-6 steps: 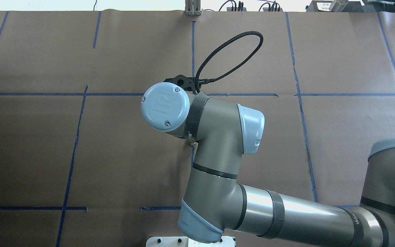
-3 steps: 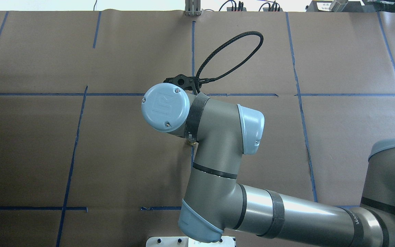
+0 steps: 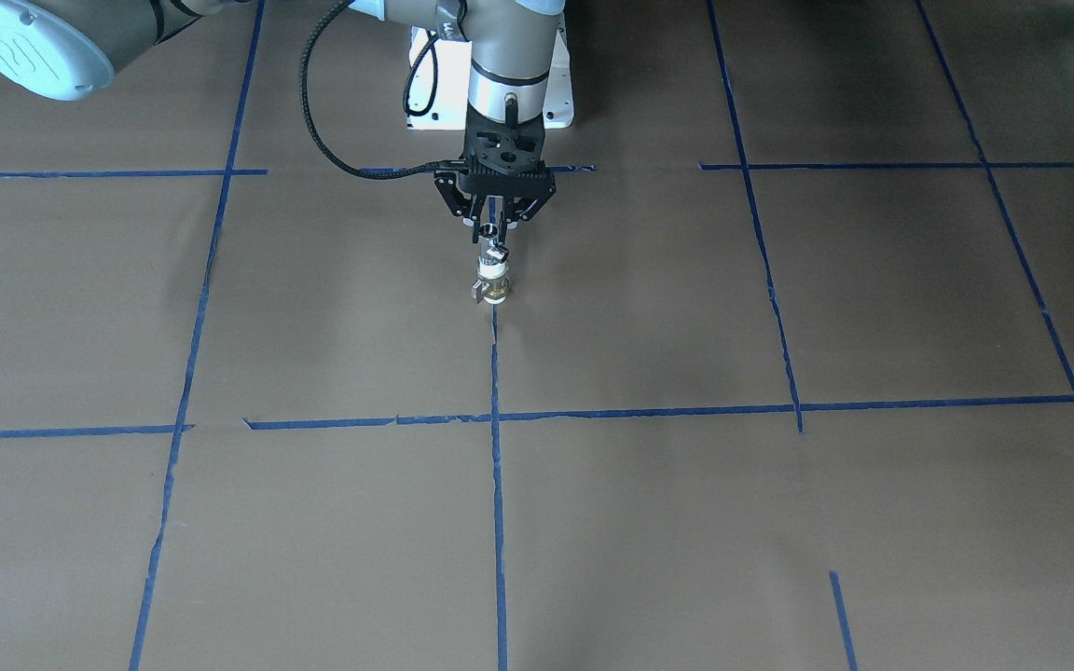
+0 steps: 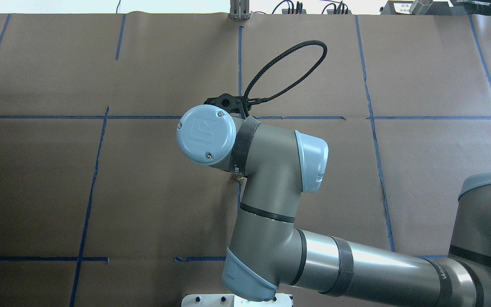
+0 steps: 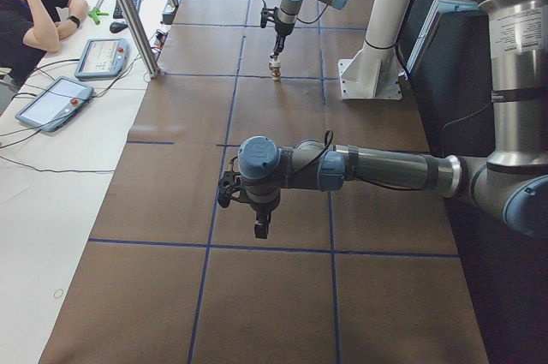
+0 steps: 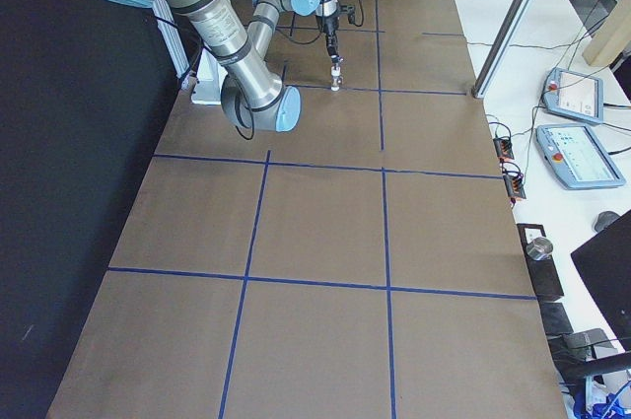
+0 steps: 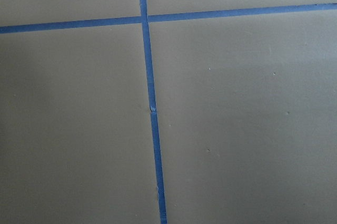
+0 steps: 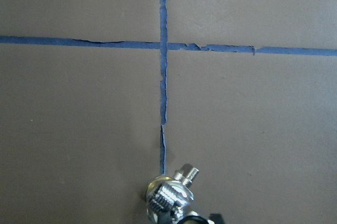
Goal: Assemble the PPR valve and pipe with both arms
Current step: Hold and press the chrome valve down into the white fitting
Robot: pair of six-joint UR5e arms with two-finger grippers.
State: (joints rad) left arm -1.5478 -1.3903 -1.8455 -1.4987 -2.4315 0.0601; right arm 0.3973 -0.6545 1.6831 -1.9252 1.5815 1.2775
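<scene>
The PPR valve (image 3: 492, 289), with its white ring, brass base and small grey lever, stands upright on the brown paper on a blue tape line. The chrome pipe (image 3: 496, 252) sits straight on top of it. My right gripper (image 3: 493, 240) points down at a slight tilt and is shut on the pipe. The right wrist view shows the pipe's chrome top (image 8: 169, 198) at the bottom edge. In the overhead view the right wrist hides all but a sliver of brass (image 4: 238, 176). My left gripper (image 5: 260, 229) hangs above bare paper far from the valve; I cannot tell if it is open.
The white pedestal base (image 3: 551, 102) stands just behind the right gripper. A black cable loop (image 4: 288, 68) arcs off the right wrist. A metal post (image 5: 128, 13), control tablets (image 5: 51, 103) and a seated operator (image 5: 26, 13) are at the far table edge.
The right wrist's blue cap has turned slightly and shifted a hair to the right. The valve and pipe stay in place.
</scene>
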